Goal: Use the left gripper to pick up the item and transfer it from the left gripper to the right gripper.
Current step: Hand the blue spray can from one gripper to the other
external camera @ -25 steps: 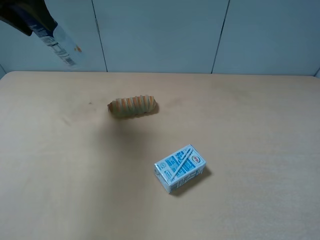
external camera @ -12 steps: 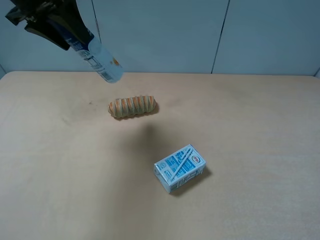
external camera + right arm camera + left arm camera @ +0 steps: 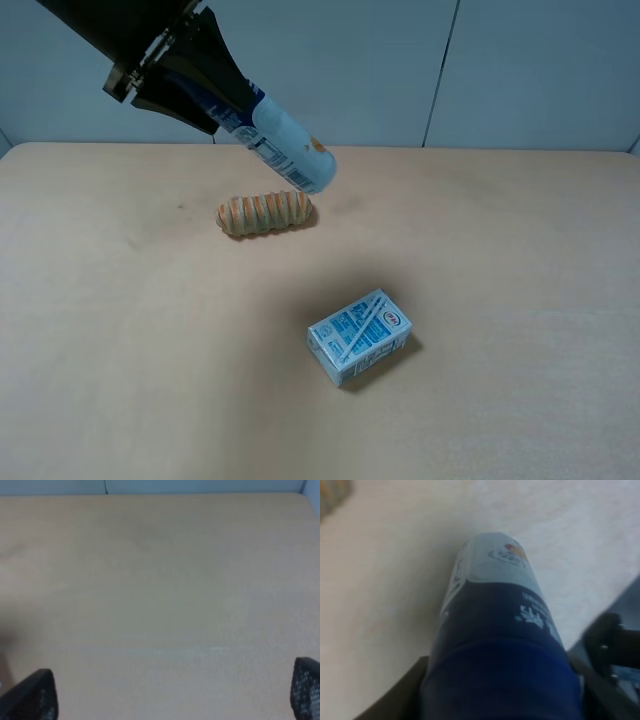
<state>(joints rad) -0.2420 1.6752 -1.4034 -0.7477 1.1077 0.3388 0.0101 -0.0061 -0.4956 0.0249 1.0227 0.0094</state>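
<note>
Tan table (image 3: 500, 250), left fingers (image 3: 205, 75) aloft gripping tilted bottle (image 3: 285, 145), right fingers (image 3: 30, 697) spread wide

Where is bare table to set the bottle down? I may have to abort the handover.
The whole right side of the table, right of the carton, is bare, as is the left front, below the bread roll. Crowded: the middle back, where the left gripper holds the bottle by the roll.
</note>
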